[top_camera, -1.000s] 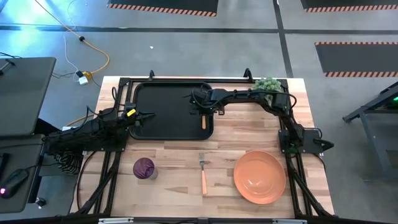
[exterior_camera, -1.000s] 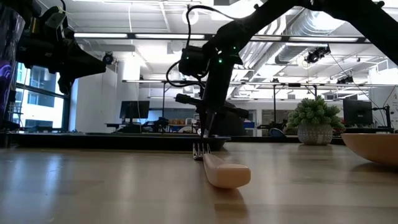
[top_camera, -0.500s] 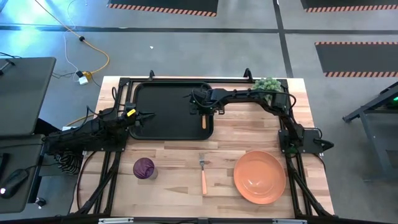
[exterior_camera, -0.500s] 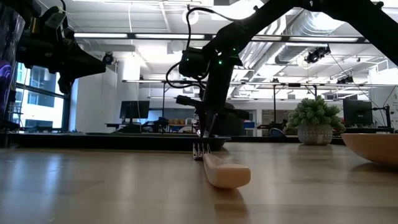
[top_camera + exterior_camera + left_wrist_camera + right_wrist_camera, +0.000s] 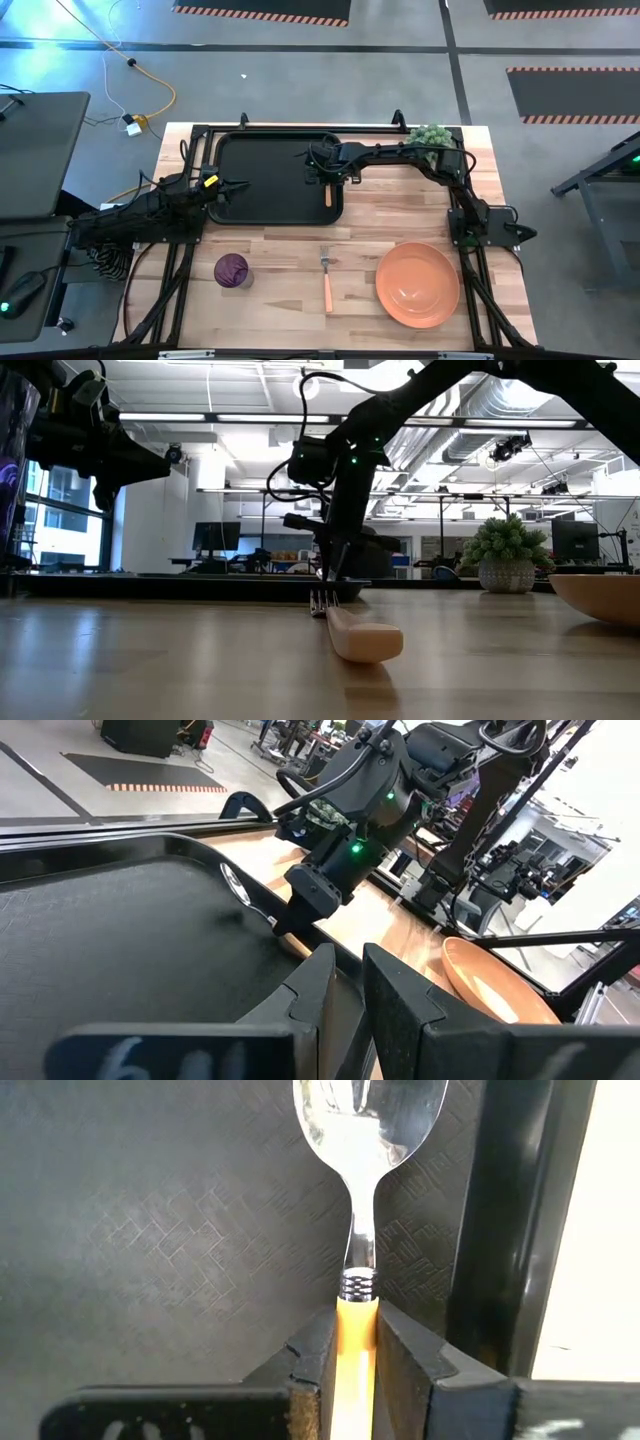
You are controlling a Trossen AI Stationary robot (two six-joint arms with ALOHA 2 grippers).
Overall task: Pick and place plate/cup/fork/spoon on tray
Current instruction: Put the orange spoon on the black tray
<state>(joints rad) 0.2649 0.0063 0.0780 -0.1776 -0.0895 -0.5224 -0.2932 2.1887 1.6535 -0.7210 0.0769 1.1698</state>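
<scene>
The spoon (image 5: 370, 1140) lies inside the black tray (image 5: 260, 200), along its right rim, with the silver bowl toward the far edge. My right gripper (image 5: 357, 1312) stands over it, pointing steeply down, shut on the orange handle. My left gripper (image 5: 350, 955) waits at the tray's left rim (image 5: 218, 187), level, with a narrow gap between its fingers and nothing in it. The fork (image 5: 327, 280), the orange plate (image 5: 417, 284) and the purple cup (image 5: 232, 270) rest on the bare wood near the front edge. My right gripper pinches the spoon's orange handle (image 5: 357, 1330) between its two fingers, just behind the metal collar at the bowl end. The fingers come from above, slanting down, one on each long side of the handle. The silver bowl (image 5: 372, 1125) lies on the tray floor.
A potted green plant (image 5: 428, 135) stands at the table's far right corner, behind my right arm. The tray's raised right rim (image 5: 510, 1230) runs close beside the spoon. Bare wood lies between the tray and the fork, plate and cup.
</scene>
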